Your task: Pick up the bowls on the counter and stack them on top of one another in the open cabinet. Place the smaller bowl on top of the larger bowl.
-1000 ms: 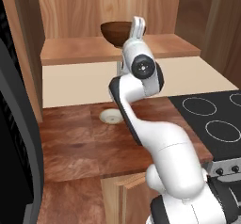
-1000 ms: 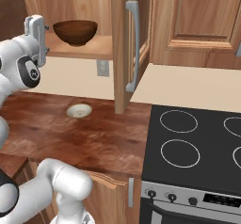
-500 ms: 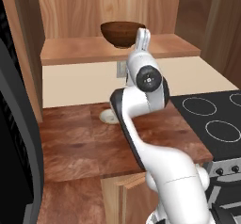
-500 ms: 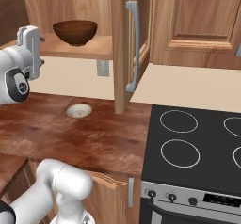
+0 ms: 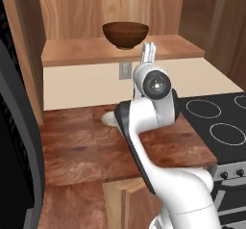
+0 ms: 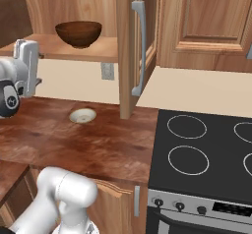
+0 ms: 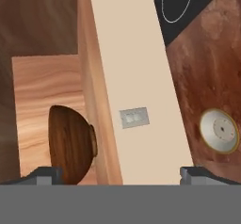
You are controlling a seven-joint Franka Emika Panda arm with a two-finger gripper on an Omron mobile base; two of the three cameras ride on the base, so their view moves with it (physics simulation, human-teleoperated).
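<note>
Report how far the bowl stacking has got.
Done: the larger bowl stands on the shelf of the open cabinet. In hand: nothing; the gripper has its jaws wide open and empty, up in front of the shelf edge. Left: the smaller bowl sits on the counter below and must be picked up and set inside the brown one.

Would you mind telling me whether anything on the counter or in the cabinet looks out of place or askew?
Nothing looks damaged or spilled. The brown bowl stands upright on the cabinet shelf. The small white bowl sits flat on the counter, not yet stacked on the brown one.
</note>
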